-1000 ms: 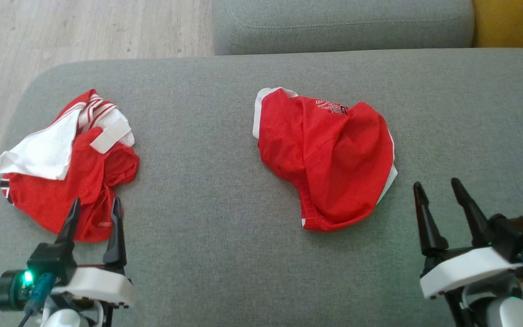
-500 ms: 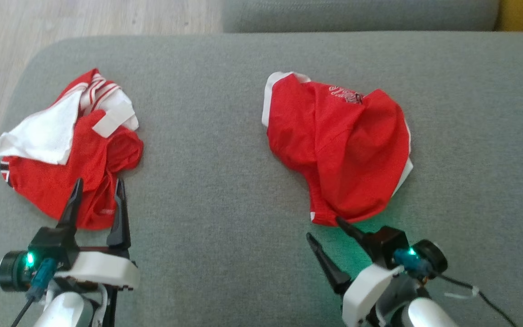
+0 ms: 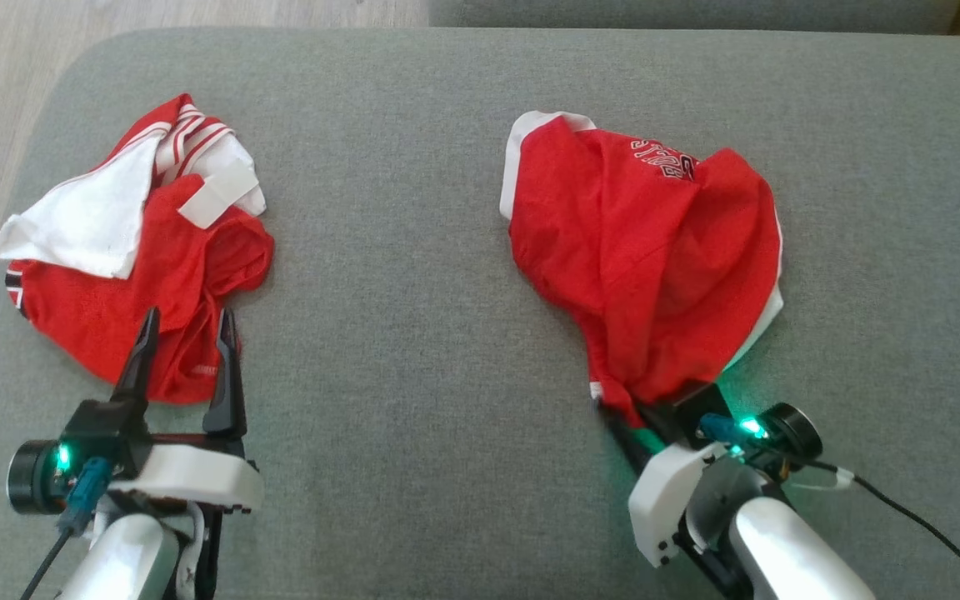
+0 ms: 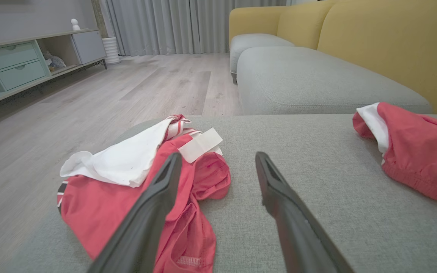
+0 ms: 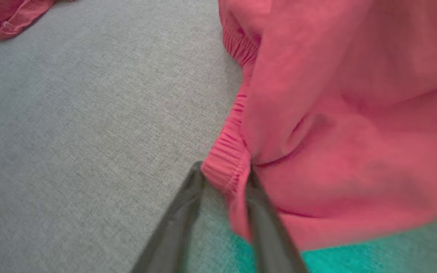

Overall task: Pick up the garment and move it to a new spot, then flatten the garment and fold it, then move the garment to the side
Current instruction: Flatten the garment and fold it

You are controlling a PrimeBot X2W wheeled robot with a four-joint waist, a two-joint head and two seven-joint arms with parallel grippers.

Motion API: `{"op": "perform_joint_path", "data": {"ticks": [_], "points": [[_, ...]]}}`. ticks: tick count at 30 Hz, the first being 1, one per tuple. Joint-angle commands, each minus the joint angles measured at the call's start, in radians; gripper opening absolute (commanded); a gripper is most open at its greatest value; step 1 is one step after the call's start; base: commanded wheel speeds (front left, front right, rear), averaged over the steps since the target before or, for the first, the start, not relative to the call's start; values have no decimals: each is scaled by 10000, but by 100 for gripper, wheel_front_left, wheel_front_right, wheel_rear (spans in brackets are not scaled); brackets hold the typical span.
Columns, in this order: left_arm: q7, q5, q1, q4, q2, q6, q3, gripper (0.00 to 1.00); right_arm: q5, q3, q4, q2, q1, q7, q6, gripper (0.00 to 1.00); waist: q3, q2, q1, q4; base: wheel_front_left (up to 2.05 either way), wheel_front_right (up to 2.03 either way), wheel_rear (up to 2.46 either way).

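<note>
Head view: high, facing steeply down over the grey cushion (image 3: 413, 250). Left wrist view: low, near-level across the cushion, facing the room. Right wrist view: very close on the right-hand red garment (image 5: 336, 113). Shared by all: cushion, that garment.

Our left gripper (image 3: 186, 329) holds its fingers spread wide; our right gripper (image 5: 224, 175) pinches the red shorts (image 5: 336, 113) at the waistband.

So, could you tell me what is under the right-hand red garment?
Grey cushion; the white showing at the edges is the garment's own trim. The right gripper pinches the hem; anything else beneath is covered.
</note>
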Motion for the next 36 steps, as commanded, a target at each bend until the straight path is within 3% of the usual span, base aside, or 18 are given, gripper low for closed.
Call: {"op": "perform_joint_path", "data": {"ticks": [1, 10, 15, 19, 22, 26, 36], "points": [[-119, -42, -520, -188, 208, 16, 381, 100, 102, 285, -278, 56, -276, -72, 75, 0, -25, 0, -1, -30, 0, 0, 0], [-209, -64, -578, -73, 255, 73, 423, 100, 916, 1474, -2063, 284, -1224, -705, 75, 0, -85, 0, -1, -209, 0, 0, 0], [-258, -63, -666, -117, 235, 148, 439, 100, 1541, 2332, -3311, 553, -2571, -1203, 75, 0, -14, 0, -1, -319, 0, 0, 0], [-267, -54, -702, -95, 202, 143, 366, 100, 1869, 2465, -3715, 645, -3926, -1658, 75, 0, -44, 0, -1, -359, 0, 0, 0], [-266, -48, -753, -30, 170, 101, 283, 100, 2231, 1960, -3792, 653, -4655, -2048, 75, 0, -87, 0, -1, -331, 0, 0, 0], [-253, -5, -775, -69, 108, 155, 184, 100, 2372, 481, -3253, 656, -4833, -2345, 75, 0, -78, 0, -1, -322, 0, 0, 0], [-398, -49, -968, 103, 85, 15, 105, 100, 1576, -3098, -422, 657, -2499, -2326, 75, 0, 248, 0, -1, -472, 0, 0, 0]]}}
